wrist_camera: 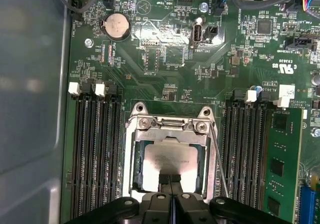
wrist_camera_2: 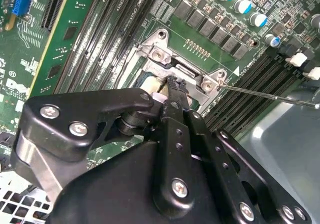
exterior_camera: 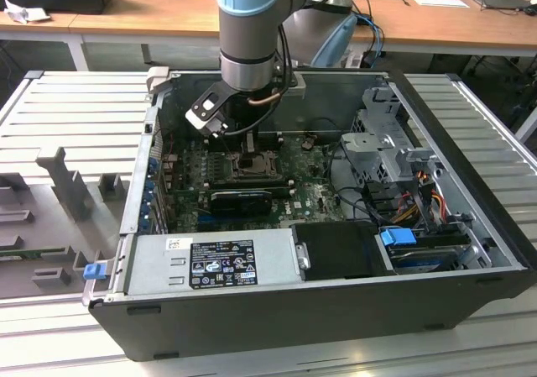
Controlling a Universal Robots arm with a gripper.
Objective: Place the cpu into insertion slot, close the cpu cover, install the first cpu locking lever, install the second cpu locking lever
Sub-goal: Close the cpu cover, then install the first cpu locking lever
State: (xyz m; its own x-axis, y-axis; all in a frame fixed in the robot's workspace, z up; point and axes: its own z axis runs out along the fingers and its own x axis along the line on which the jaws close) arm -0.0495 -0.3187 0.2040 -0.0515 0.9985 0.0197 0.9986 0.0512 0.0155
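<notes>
Tool: my tool [wrist_camera: 171, 186] is down at the socket. Its two fingers are pressed together with nothing between them that I can see, and the tips sit at the edge of the chip's window.
Cpu: the cpu [wrist_camera: 172, 159] lies flat, silver face up, in the insertion slot [exterior_camera: 258, 167] on the motherboard [wrist_camera: 170, 79], inside the open computer case [exterior_camera: 252, 327].
Cover: the cpu cover [wrist_camera: 169, 135] looks lowered to me, framing the chip on all sides.
Levers: one thin locking lever [wrist_camera: 219, 159] slants free beside the socket, and I judge it unlatched. I cannot make out the other.
Progress: the cpu is placed and the cover appears to be down; by my reading, both levers are left.
</notes>
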